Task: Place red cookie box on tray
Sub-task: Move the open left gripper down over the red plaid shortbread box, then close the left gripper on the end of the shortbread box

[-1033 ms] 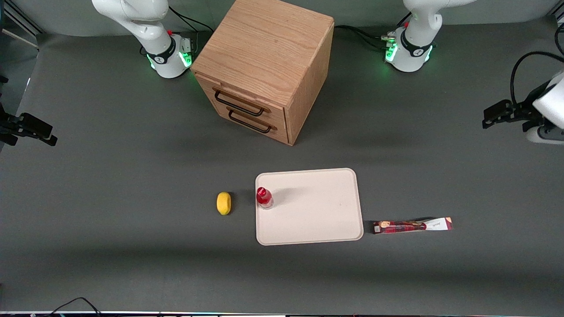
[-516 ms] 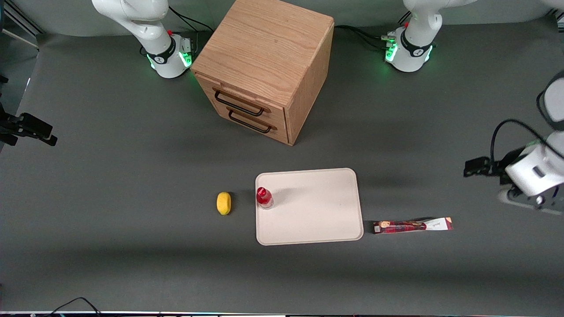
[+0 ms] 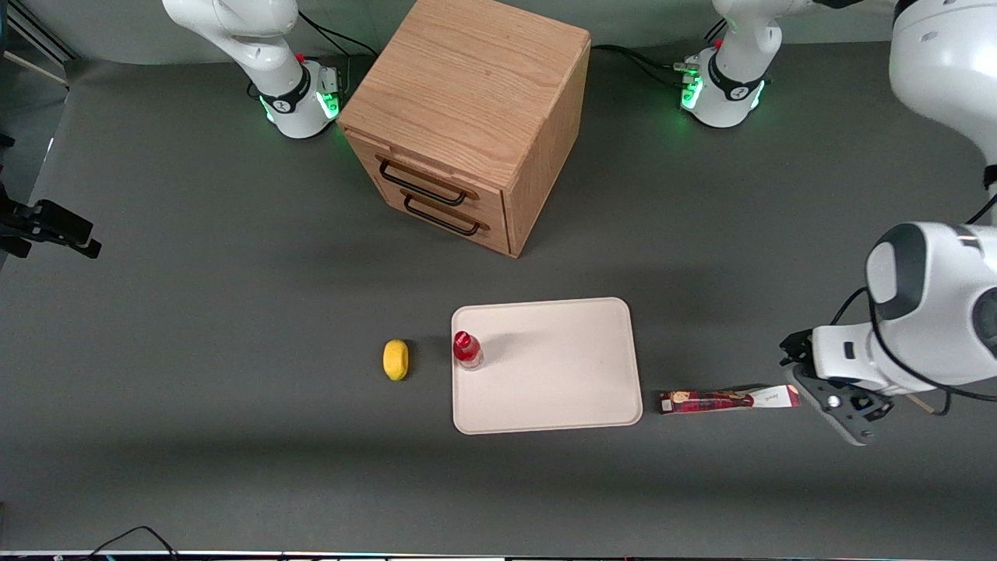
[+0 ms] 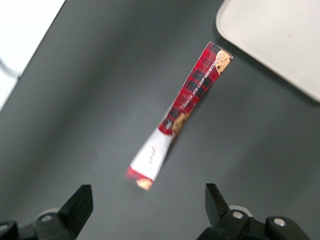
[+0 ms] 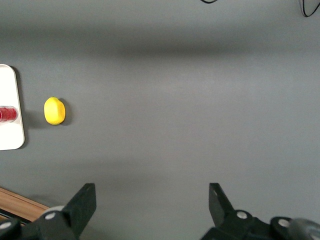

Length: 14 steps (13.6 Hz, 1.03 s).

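The red cookie box (image 3: pixel 730 400) (image 4: pixel 182 112) lies flat on the grey table beside the tray (image 3: pixel 558 389) (image 4: pixel 280 35), toward the working arm's end and just apart from the tray's rim. Its white end points away from the tray. My left gripper (image 3: pixel 802 360) (image 4: pixel 147 207) hangs above the table close to that white end. It is open, with nothing between its fingers (image 4: pixel 80 206), and it does not touch the box.
A small red-capped bottle (image 3: pixel 467 350) stands on the tray near the edge that faces a yellow lemon (image 3: pixel 396 359). The wooden drawer cabinet (image 3: pixel 467 117) stands farther from the front camera than the tray.
The left arm has swung in from the table's edge, coming nearer to the front camera and down to the box's white end. The box, tray, bottle and lemon have not moved.
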Motion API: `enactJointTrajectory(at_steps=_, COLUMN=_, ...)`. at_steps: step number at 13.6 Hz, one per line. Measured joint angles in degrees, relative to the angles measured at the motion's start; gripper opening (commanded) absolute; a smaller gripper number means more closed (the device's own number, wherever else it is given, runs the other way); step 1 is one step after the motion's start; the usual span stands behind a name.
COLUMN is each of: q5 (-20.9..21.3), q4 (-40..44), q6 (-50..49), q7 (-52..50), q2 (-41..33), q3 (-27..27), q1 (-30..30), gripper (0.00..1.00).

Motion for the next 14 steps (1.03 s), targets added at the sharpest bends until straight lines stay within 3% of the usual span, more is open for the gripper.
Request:
enactJointTrajectory(at_steps=4, q5=0.0, q4=0.2, q6=6.7, q7=10.6, q2=6.0, q3=0.0, q1=-0.8, gripper=1.0)
enactJointTrajectory(at_steps=14, q5=-0.9, q4=0.3, q6=9.7, q7=11.3, q2=12.8, q3=0.1, q1=-4.0, gripper=0.97)
